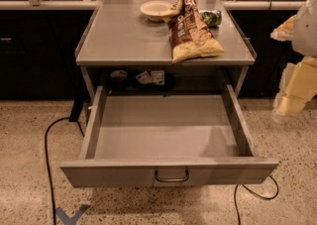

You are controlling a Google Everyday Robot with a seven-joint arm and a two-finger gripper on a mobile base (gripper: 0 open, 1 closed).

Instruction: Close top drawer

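The top drawer [168, 173] is a wide, shallow grey metal drawer, pulled far out from under the grey counter [129, 40]. Its inside is empty. A small metal loop handle [171, 176] sits at the middle of its flat front. My arm shows at the right edge as white and cream segments, and the gripper [283, 115] hangs high there, to the right of the drawer's right side wall and apart from it.
On the counter lie a brown chip bag [190, 30], a white bowl [155, 9] and a green can [212, 18]. Black cables [48, 159] run across the speckled floor on both sides of the drawer. Blue tape [69, 215] marks the floor at front left.
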